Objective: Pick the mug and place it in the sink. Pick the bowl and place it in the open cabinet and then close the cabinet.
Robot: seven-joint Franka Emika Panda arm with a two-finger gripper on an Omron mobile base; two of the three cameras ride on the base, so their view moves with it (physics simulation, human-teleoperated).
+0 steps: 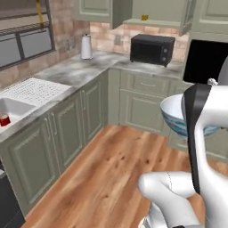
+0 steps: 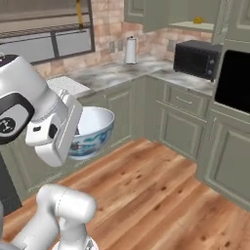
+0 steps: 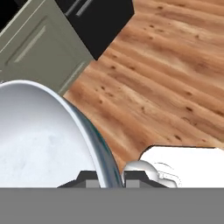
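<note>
One mug (image 1: 4,120), red, sits in the one sink (image 1: 13,108): first step judged done. One bowl (image 2: 93,132), white with blue-green pattern, is carried above the wood floor, its rim pinched between the gripper (image 3: 110,177) fingers, which are nearly pressed together. One open upper cabinet (image 1: 153,21), its shelf holding one small yellow item, awaits the bowl; placing and door-closing remain. One microwave (image 1: 152,49) on the tabletop.
</note>
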